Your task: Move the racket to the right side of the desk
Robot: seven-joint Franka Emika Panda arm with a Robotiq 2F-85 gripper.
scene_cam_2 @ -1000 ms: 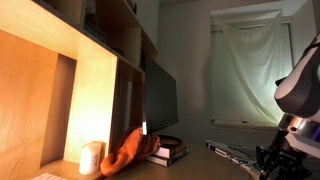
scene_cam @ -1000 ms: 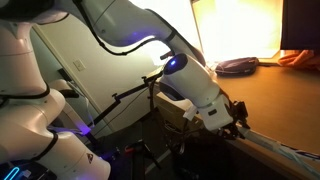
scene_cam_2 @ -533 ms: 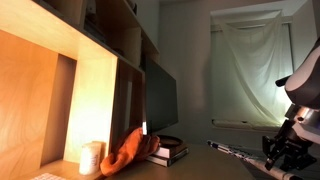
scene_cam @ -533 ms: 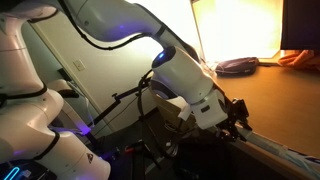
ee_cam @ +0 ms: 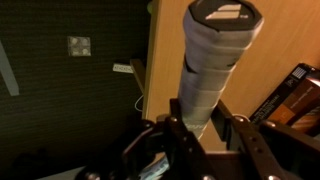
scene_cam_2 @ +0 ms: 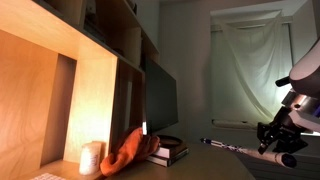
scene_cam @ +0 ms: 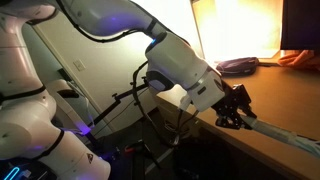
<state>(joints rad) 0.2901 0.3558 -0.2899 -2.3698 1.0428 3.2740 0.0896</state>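
Observation:
My gripper [ee_cam: 203, 118] is shut on the racket's [ee_cam: 214, 58] white-wrapped handle, which sticks out past the fingers with its dark butt cap at the top of the wrist view. In both exterior views the gripper [scene_cam: 233, 108] [scene_cam_2: 272, 135] holds the racket [scene_cam: 276, 131] [scene_cam_2: 228, 147] lifted a little above the brown desk [scene_cam: 275, 92], near its front edge [ee_cam: 155, 60]. The handle runs out roughly level from the jaws. The racket's oval head is out away from the gripper and arm.
A flat purple pouch [scene_cam: 237, 66] and an orange object [scene_cam: 300, 58] lie at the desk's lit back. In an exterior view an orange cloth [scene_cam_2: 133, 151], stacked books [scene_cam_2: 168, 153], a pale cup [scene_cam_2: 91, 158] and a dark monitor [scene_cam_2: 160, 95] stand by the shelf.
My gripper has risen from the desk's front edge with the racket handle in it, and the handle now hangs above the desk instead of lying along the edge.

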